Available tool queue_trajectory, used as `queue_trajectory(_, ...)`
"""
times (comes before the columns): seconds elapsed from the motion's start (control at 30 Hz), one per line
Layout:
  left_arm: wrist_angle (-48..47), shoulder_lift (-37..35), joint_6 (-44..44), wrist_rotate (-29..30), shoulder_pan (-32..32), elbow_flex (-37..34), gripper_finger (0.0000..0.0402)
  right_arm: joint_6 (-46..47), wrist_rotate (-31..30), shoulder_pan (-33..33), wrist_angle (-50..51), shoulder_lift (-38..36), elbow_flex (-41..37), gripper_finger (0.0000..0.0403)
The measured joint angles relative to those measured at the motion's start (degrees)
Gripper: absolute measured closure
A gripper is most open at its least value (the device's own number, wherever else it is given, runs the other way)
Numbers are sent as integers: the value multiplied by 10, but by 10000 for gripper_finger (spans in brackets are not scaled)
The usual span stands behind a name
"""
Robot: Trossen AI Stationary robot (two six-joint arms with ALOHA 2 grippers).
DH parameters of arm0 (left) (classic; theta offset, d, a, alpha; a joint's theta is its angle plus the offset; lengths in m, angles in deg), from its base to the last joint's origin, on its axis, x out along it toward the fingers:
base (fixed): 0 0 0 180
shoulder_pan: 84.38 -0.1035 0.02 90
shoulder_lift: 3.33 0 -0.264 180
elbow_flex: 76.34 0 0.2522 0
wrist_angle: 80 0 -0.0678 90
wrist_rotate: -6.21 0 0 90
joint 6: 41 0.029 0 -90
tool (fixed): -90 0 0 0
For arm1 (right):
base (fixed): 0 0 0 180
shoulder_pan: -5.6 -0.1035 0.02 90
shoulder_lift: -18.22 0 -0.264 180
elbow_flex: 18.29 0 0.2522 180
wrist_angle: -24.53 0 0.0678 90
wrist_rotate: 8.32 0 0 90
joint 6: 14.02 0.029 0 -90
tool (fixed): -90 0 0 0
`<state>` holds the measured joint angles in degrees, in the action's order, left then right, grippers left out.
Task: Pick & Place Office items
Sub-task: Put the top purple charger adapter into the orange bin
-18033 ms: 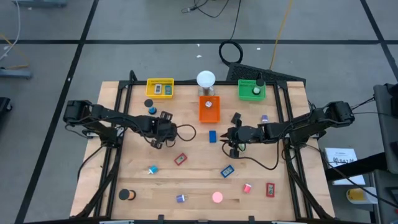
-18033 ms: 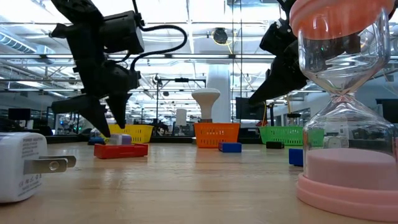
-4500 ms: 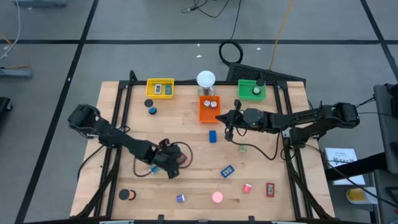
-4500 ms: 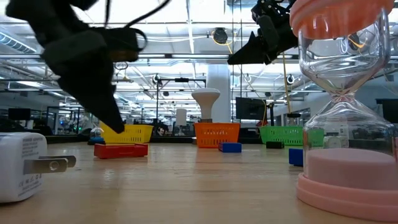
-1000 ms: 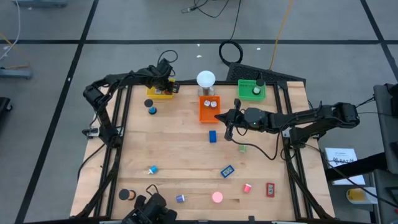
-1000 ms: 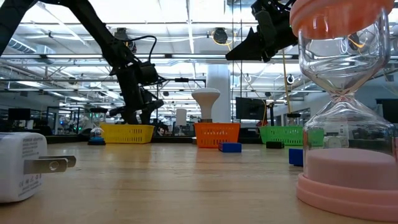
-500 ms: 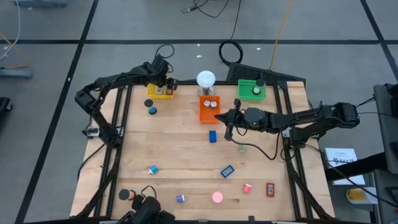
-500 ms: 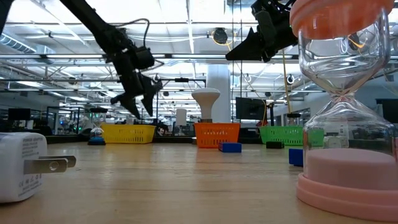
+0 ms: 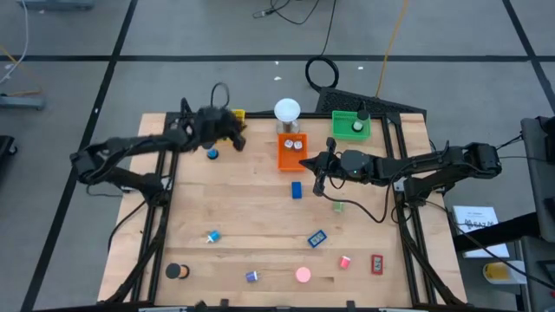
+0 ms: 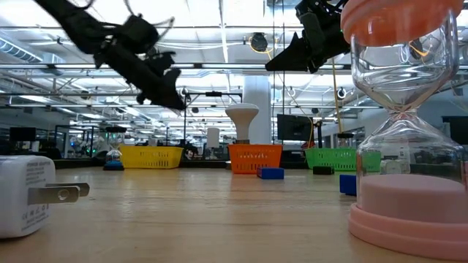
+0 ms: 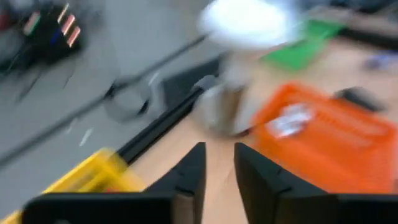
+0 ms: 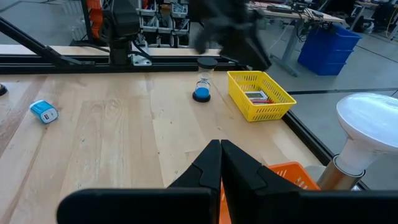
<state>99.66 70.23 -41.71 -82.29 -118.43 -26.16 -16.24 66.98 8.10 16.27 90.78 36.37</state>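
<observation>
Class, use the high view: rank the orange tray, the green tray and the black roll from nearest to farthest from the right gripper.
1. Orange tray: right beside the right gripper, toward the table's middle back.
2. Green tray: at the back edge, on the right.
3. Black roll: far front-left corner.

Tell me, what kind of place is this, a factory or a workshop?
Most likely a robotics lab in a big open hall. Two dark arms, the left gripper and right gripper, work over a wooden table. Behind it, the low view shows long ceiling lights, and shelves show in the right wrist view.
</observation>
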Motion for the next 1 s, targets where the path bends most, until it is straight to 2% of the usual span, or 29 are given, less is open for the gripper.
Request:
queue_trajectory(0.13,125,-21,1,-33,33,-68,354,0,0,0,0,0,0,403)
queue_trajectory(0.23,141,-27,-5,-57,48,-83,372,0,0,0,-1,0,0,402)
queue_trajectory(0.37,142,-25,35,-104,68,-100,396,0,-1,0,-5,0,0,403)
queue_trajectory(0.57,228,-26,74,-151,120,-143,385,1,-1,1,-13,0,0,403)
queue_trajectory(0.7,307,-26,80,-160,151,-177,385,24,0,1,-32,1,0,403)
queue_trajectory(0.87,336,-26,80,-159,180,-212,399,35,0,1,-54,8,0,403)
queue_trajectory(1.0,356,-26,73,-157,201,-230,388,46,14,-1,-57,7,0,403)
